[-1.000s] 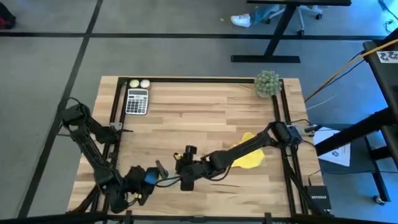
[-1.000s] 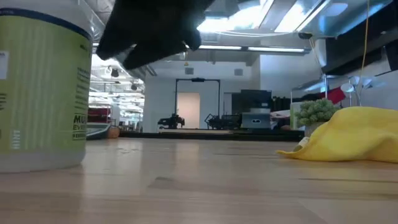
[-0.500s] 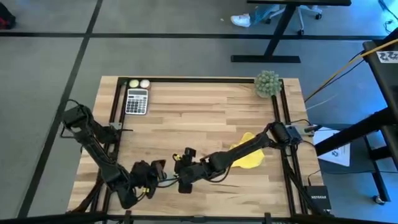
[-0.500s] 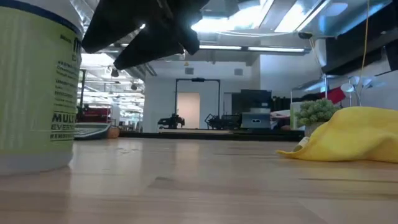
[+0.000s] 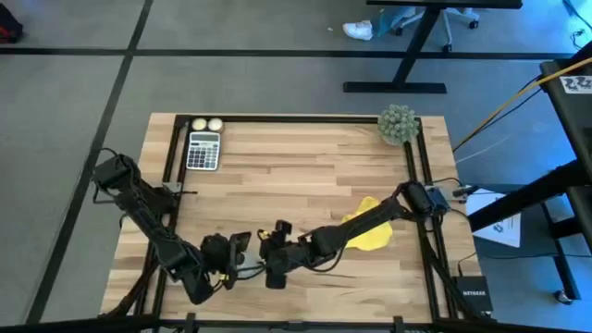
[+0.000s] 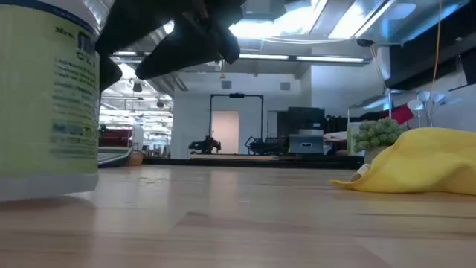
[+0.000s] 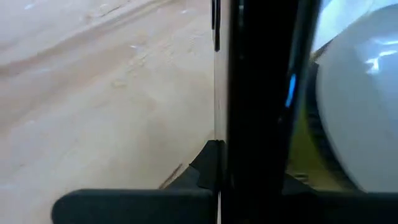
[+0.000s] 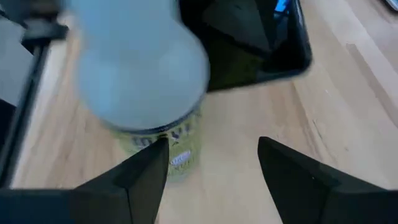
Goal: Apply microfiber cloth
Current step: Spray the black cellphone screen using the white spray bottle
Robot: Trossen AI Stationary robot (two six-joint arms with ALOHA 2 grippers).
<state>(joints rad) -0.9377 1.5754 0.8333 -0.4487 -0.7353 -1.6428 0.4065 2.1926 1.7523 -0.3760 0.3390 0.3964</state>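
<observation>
In the high view the right arm [image 5: 370,227] covers part of the microfiber cloth [image 5: 375,238]. The low view cuts the spray bottle [image 6: 44,104] at its top and left edge. A dark upright bar [image 7: 261,106] crosses the left wrist view, the edge of the flat black thing the left gripper [image 5: 236,254] holds

Dark jointed arms [image 5: 148,217] — black cables, blue light.

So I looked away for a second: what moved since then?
The left tool slid along the table's near edge toward the right tool; the green-labelled bottle turned. The right tool, yellow cloth and calculator stayed put.
</observation>
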